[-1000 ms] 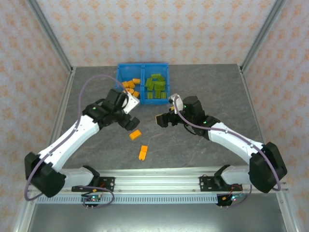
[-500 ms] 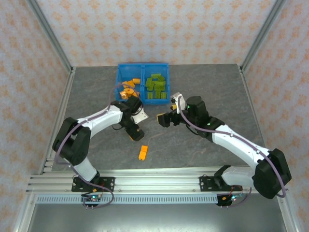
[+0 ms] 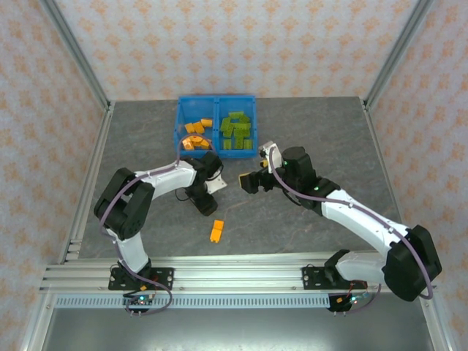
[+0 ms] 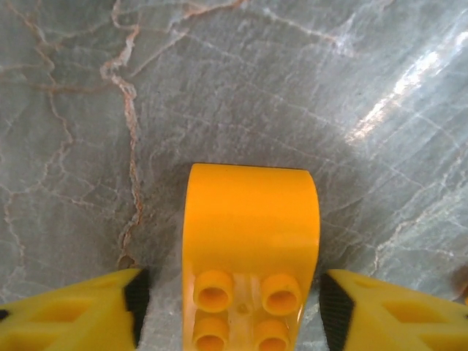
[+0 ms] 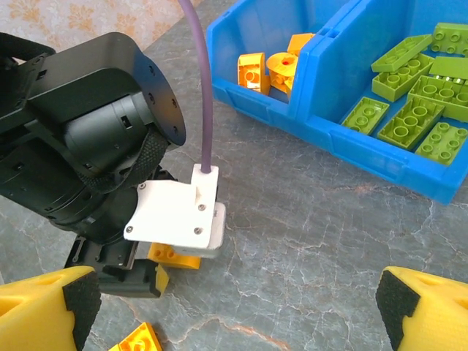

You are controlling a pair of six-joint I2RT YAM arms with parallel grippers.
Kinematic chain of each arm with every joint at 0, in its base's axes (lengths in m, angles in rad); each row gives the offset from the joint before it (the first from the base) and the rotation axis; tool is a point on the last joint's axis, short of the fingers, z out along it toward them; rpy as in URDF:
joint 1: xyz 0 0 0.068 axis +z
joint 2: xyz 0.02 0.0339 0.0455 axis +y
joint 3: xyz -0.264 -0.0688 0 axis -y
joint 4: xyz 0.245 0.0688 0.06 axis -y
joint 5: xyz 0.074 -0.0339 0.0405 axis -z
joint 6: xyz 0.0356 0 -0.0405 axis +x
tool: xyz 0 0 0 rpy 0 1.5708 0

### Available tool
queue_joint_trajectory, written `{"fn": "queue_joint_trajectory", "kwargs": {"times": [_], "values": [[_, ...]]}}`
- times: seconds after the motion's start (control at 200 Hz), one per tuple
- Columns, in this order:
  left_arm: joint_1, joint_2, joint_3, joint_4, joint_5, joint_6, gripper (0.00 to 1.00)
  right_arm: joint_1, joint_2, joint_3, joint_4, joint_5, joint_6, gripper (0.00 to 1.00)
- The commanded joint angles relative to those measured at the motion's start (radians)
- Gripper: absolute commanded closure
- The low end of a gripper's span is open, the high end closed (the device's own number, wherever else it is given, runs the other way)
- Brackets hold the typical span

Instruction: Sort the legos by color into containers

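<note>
While the grey marbled tabletop [image 3: 314,124] sits boxed in by peach-patterned walls [image 3: 241,44], I see my left gripper [image 3: 202,202] low over it, jaws parted around an orange-yellow brick [image 4: 251,219] with a gap on each side. A second orange brick [image 3: 216,230] lies nearby. My right gripper [image 3: 247,181] hangs wide open and empty. The blue containers [image 3: 217,100] at the far edge hold orange legos [image 3: 194,130] on the left and green legos [image 3: 235,130] on the right.

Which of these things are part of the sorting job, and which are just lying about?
Belongs to the job: orange-yellow plastic brick between the left fingers; second orange-yellow plastic brick lying loose; sorted orange plastic bricks and lime green plastic bricks; bright blue plastic twin bin.
Just there: grey marbled tabletop; patterned walls; purple cable.
</note>
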Motion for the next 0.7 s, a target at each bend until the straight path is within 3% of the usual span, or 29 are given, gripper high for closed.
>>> {"fn": "queue_joint_trajectory", "kwargs": {"times": [0.0, 0.085, 0.255, 0.505, 0.696], "values": [[-0.009, 0.011, 0.024, -0.027, -0.006, -0.007, 0.46, 0.004, -0.037, -0.012, -0.007, 0.021, -0.018, 0.01], [-0.011, 0.016, 0.025, -0.029, -0.007, -0.01, 0.58, 0.005, -0.038, -0.01, -0.009, 0.022, -0.018, 0.01], [-0.012, -0.024, 0.034, -0.022, -0.005, -0.011, 0.66, 0.004, -0.035, -0.004, -0.009, 0.022, -0.016, 0.01], [0.041, -0.23, 0.139, 0.052, -0.062, -0.083, 0.68, 0.004, -0.037, 0.012, -0.019, 0.022, -0.017, 0.01], [0.11, -0.12, 0.36, 0.092, -0.237, -0.14, 0.68, 0.004, -0.049, 0.009, -0.017, 0.031, -0.006, 0.01]]}}
